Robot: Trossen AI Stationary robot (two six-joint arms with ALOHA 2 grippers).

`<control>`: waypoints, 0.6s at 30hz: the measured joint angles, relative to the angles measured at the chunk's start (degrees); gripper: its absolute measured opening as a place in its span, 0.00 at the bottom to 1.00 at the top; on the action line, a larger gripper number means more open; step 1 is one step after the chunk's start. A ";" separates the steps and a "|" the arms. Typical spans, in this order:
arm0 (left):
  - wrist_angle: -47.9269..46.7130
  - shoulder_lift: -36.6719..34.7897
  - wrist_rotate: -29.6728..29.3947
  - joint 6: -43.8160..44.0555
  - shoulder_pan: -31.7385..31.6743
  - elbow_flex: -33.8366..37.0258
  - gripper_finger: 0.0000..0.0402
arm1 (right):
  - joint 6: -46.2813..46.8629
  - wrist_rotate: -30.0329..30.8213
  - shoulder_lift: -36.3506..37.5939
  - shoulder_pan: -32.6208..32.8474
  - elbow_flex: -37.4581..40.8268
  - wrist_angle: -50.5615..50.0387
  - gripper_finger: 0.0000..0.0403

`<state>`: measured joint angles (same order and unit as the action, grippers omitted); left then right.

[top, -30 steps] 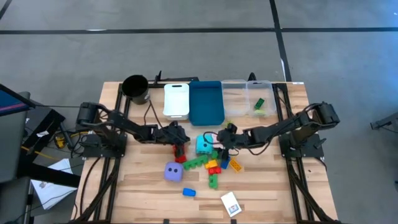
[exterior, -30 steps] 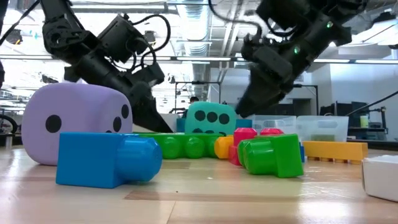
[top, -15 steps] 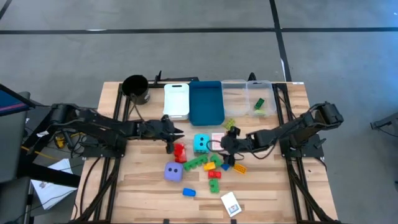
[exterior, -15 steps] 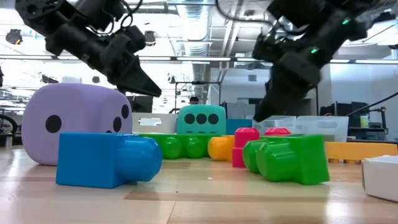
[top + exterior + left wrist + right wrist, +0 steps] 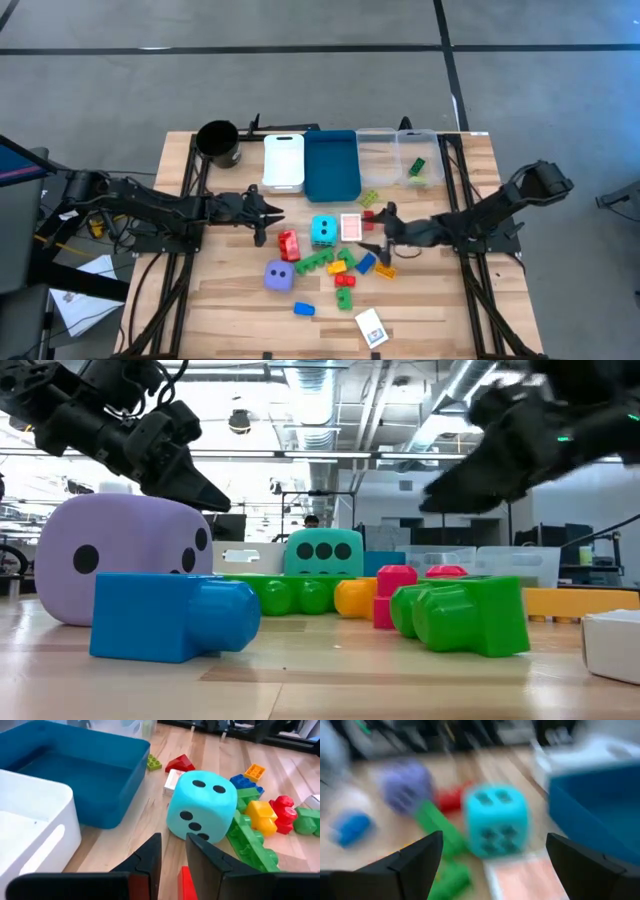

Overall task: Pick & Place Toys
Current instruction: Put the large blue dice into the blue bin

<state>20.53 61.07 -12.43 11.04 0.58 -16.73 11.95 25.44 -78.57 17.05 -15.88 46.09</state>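
The left gripper (image 5: 270, 215) hangs well above the bench (image 5: 230, 300) in front of the white bin (image 5: 283, 160), its fingers (image 5: 150, 857) a narrow gap apart and holding nothing; a red brick (image 5: 289, 244) lies just beyond its tips and the cyan die (image 5: 323, 231) a little farther on. The right gripper (image 5: 380, 229) is on the other side of the pile with its fingers spread wide and empty, the pink card (image 5: 350, 227) and cyan die just beside it and a blue brick (image 5: 366, 263) and an orange brick (image 5: 383, 269) close under it. The purple die (image 5: 279, 276) sits nearer the bench's front edge, well clear of both. Against half a second ago, the left gripper has drawn back slightly toward its own side, the right gripper has pulled away from the green brick (image 5: 318, 262) cluster, and the pink card now lies uncovered.
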 joint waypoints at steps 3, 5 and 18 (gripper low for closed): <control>0.91 0.01 0.00 -0.10 0.00 0.13 0.20 | -2.37 -0.87 -4.94 -0.55 5.75 21.14 0.86; 1.54 0.01 0.00 -0.15 0.00 0.13 0.20 | -3.61 -1.30 -8.96 -1.76 6.90 29.13 0.86; 6.93 0.01 0.24 -7.23 -0.66 0.13 0.20 | -2.47 -15.77 -31.56 -13.74 -5.95 33.44 0.86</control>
<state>27.46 61.08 -12.19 3.81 -0.08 -16.60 9.49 9.67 -110.13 3.31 -21.83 79.53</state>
